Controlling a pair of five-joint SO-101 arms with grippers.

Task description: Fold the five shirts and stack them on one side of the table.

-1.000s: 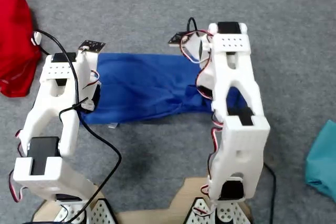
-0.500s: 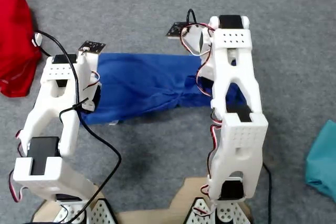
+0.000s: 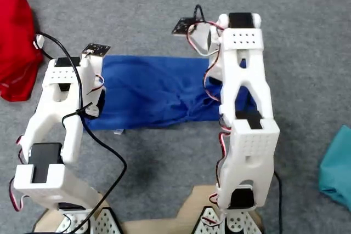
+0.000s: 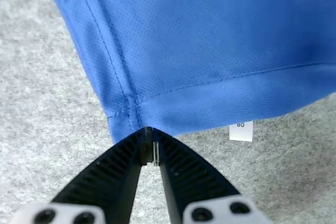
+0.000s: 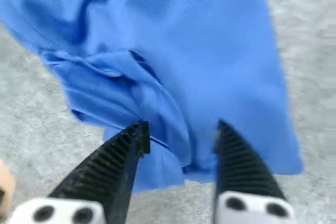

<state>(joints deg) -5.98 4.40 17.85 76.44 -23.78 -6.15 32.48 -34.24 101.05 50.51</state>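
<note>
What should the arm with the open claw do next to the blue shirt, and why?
Probably lower the right gripper a little and close it on the blue shirt. Its jaws are open on either side of the bunched edge there, and the left gripper is shut on the shirt's corner at the other end, so both ends would then be held.

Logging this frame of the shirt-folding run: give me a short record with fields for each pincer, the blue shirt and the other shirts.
left pincer: shut, tips at the blue shirt's hem corner; grip on cloth unclear
right pincer: open, above the shirt's bunched far end
blue shirt: long strip between the arms, smooth by the left arm, wrinkled by the right
other shirts: red shirt at the table edge beyond the left arm; teal shirt at the opposite edge
</note>
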